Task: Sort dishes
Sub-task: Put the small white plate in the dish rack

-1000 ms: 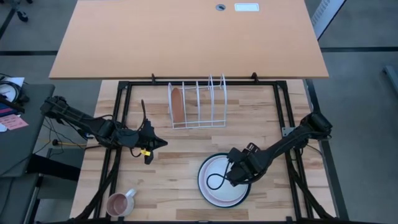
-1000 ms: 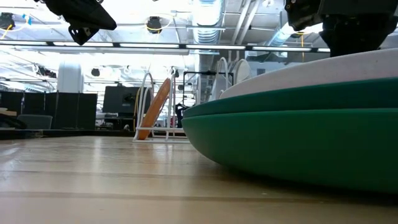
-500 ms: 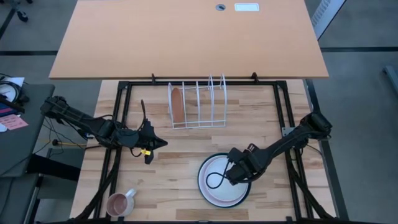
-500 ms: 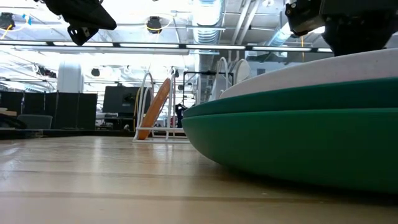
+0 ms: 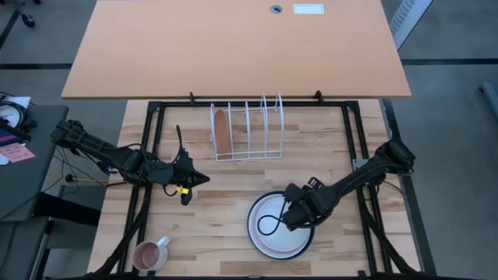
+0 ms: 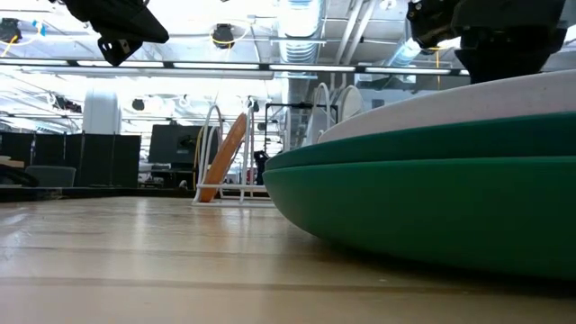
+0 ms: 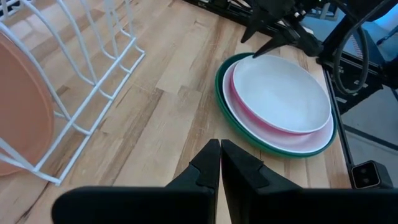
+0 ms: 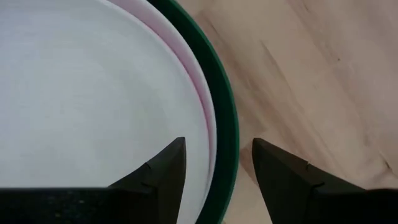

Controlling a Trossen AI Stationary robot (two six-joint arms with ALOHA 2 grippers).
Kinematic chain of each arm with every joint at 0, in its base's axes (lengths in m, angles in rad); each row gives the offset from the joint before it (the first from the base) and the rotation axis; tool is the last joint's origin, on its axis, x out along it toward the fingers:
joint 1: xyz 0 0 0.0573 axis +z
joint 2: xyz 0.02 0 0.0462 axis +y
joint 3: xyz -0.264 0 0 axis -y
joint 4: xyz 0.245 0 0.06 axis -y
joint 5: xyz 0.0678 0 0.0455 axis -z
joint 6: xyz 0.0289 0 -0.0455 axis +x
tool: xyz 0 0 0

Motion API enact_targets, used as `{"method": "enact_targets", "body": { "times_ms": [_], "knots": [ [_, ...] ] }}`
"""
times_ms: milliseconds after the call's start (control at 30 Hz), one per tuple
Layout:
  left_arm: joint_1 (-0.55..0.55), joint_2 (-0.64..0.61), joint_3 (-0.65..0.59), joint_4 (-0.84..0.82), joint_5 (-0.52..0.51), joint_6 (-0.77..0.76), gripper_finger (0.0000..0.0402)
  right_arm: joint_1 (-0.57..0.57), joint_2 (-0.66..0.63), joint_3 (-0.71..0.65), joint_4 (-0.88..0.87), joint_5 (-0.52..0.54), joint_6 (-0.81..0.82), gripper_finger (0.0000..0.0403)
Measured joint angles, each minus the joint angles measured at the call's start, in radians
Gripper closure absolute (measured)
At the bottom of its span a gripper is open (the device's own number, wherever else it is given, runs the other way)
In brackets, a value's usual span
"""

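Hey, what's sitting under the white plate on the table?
The white plate rests on a pink plate, which lies on a dark green plate. Only their rims show; whether anything else lies beneath is covered.

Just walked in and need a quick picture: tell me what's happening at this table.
Dish sorting is under way. The right pincer, jaws open, straddles the rim of a stack: a white plate on a pink plate on a green plate. Nothing is gripped yet. An orange plate already stands in the rack. The left pincer waits shut above the table, beside the rack.
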Motion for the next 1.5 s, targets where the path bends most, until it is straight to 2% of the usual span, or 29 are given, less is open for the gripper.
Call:
{"method": "enact_targets", "body": {
  "times_ms": [633,833,1133,1300,1500],
  "knots": [
    [0.0,0.0,0.0,0.0,0.0,0.0,0.0391,-0.026,0.017,0.0,0.059,-0.003,0.022,0.0213],
    [0.0,0.0,0.0,0.0,0.001,0.0,0.0391,-0.031,0.09,-0.001,0.06,-0.099,-0.023,0.0213],
    [0.0,0.0,0.0,-0.007,0.006,0.032,0.0391,-0.061,0.107,0.0,0.056,-0.13,-0.079,0.0219],
    [0.0,0.0,0.0,-0.008,0.006,0.045,0.0391,-0.068,0.104,0.009,0.051,-0.134,-0.095,0.0254],
    [0.0,0.0,0.0,-0.008,0.006,0.045,0.0391,-0.068,0.102,0.013,0.051,-0.132,-0.103,0.0357]
  ]
}}
